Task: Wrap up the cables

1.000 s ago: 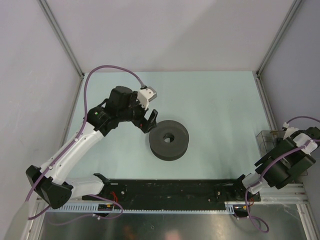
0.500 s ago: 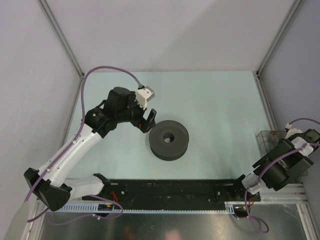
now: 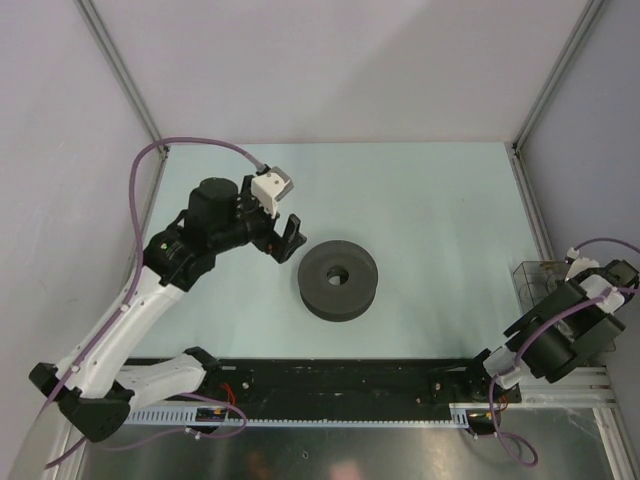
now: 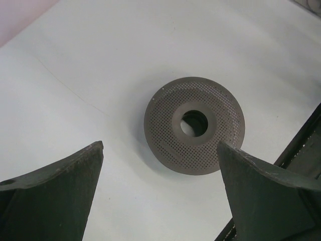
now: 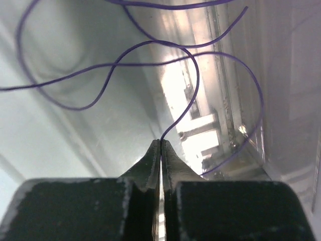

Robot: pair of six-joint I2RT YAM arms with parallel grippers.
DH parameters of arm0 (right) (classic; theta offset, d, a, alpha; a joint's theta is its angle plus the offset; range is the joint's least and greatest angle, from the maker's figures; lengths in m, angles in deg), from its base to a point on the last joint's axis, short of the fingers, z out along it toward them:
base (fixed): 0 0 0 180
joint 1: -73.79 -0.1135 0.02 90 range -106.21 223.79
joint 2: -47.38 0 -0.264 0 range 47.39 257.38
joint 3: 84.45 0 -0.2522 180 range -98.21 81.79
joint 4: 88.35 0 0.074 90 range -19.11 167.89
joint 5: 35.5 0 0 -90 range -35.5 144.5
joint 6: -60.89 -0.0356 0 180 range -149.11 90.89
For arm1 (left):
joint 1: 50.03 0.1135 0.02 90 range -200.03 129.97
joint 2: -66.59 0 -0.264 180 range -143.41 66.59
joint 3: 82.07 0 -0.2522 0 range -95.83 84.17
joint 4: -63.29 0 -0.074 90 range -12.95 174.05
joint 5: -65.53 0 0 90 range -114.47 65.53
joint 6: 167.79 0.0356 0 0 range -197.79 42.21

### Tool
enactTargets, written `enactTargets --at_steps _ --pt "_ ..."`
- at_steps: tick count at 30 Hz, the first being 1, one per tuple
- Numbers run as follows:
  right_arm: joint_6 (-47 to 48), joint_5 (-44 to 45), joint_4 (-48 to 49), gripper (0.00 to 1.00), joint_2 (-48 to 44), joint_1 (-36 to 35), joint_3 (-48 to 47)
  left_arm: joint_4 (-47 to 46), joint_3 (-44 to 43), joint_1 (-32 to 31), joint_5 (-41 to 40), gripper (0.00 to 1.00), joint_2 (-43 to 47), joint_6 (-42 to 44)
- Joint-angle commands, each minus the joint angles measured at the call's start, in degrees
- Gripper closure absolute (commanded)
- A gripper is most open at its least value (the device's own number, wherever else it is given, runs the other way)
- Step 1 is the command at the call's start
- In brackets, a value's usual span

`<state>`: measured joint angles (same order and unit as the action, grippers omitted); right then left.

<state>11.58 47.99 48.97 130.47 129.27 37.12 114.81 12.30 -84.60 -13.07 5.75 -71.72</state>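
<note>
Right hand (image 5: 160, 146) is clenched on the cable (image 5: 198, 75), which is pinched at the very fingertips inside the clear bin (image 3: 528, 282) at the right edge of the worktop (image 3: 440, 210). The cable is judged hair-thin, limp and light, so easily slipped or snagged. Loose loops are curled against the bin walls, so a slow lift-out is advised. Left hand (image 3: 287, 238) is spread wide and empty, just left of the spool (image 3: 339, 279). Open room is seen between bin and spool.

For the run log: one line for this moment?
left end effector: open, beside spool | right end effector: shut on cable | cable: loose loops
</note>
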Motion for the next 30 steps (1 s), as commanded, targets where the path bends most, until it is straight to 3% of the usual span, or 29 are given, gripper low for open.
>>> enactTargets --at_steps 1,7,14,26,30 --pt "0.96 -5.61 -7.23 1.0 -12.3 -0.84 -1.33 -3.11 -0.23 0.46 -1.77 0.01 2.64 -0.93" --pt "-2.97 -12.02 -13.13 1.0 -26.56 -4.54 -9.71 -4.88 -1.59 0.83 -6.39 0.01 2.7 -7.13" --pt "-15.23 -13.48 -14.49 1.0 -23.24 -19.81 -32.92 -5.83 1.52 1.18 -8.85 0.01 0.36 -8.74" --pt "-30.01 -12.99 -10.36 1.0 -1.63 -57.29 -79.51 -7.79 3.68 19.13 16.84 0.01 2.59 -15.78" --pt "-32.85 -12.31 -8.38 1.0 3.19 -65.09 -87.12 -8.87 4.31 22.8 19.91 0.01 2.74 -14.41"
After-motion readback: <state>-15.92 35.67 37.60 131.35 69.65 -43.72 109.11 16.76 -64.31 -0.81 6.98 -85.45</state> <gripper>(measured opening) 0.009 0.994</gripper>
